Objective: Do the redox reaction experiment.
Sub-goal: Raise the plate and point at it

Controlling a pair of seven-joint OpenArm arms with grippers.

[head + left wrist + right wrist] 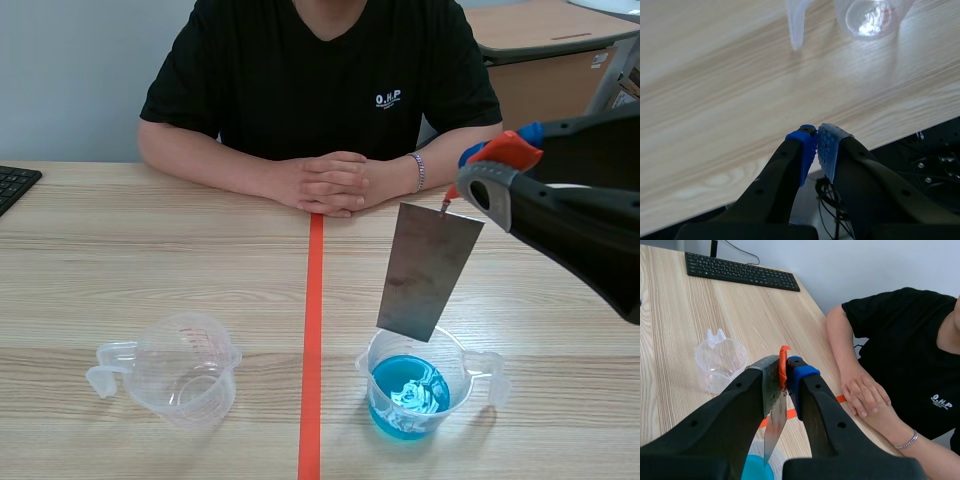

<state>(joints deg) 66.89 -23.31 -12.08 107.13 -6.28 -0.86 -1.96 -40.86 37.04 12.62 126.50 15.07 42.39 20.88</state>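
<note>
Two fingers of the right end effector (786, 372) pinch a thin metal plate (428, 270) by the orange-red tab (510, 150) on its top edge. That lets the plate hang down over the measuring cup (464, 374) of blue liquid (398, 412), ready, I think, for a dip. The left end effector (817, 145) is pressed together on nothing, low by the tabletop's (715, 100) near edge, out of the way. An empty cup (872, 17) sits ahead of it.

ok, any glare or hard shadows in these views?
Scene view: white reflection on the blue liquid, only soft shadows on the table. Left wrist view: bright glare in the base of the empty cup. Right wrist view: metal plate looks matte, no hotspot.
</note>
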